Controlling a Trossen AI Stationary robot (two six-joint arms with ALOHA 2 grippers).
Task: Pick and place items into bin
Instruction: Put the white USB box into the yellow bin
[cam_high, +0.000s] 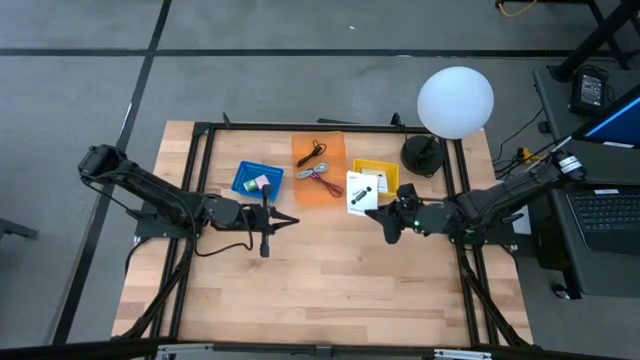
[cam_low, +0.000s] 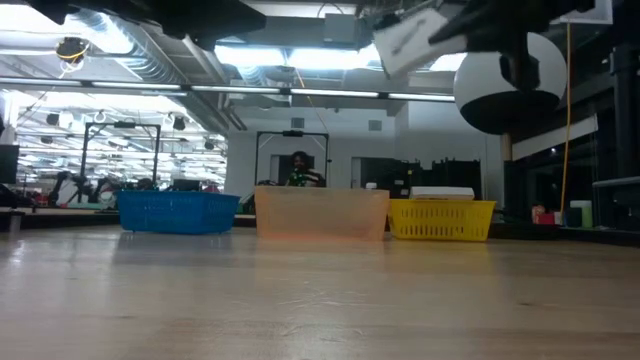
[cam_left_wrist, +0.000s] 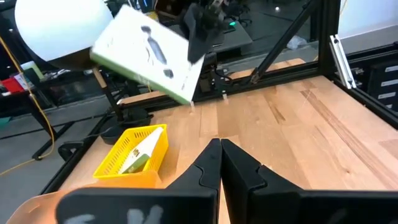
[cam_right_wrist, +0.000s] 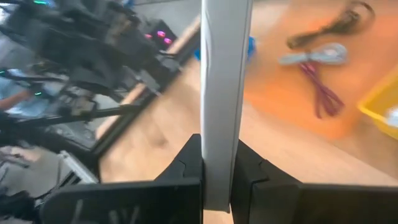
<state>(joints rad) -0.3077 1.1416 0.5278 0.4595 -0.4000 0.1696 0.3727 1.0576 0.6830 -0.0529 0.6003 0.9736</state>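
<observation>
Right end effector (cam_right_wrist: 216, 171) clamps a white card (cam_right_wrist: 224, 93); left end effector (cam_left_wrist: 221, 163) closed, empty

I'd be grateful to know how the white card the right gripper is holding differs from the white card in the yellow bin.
The held card is clamped in the right gripper, lifted clear of the table and tilted; the other card lies loose inside the yellow bin. The held card's black marks show plainly, while the binned one's face is mostly hidden. Both are white and rectangular.
</observation>
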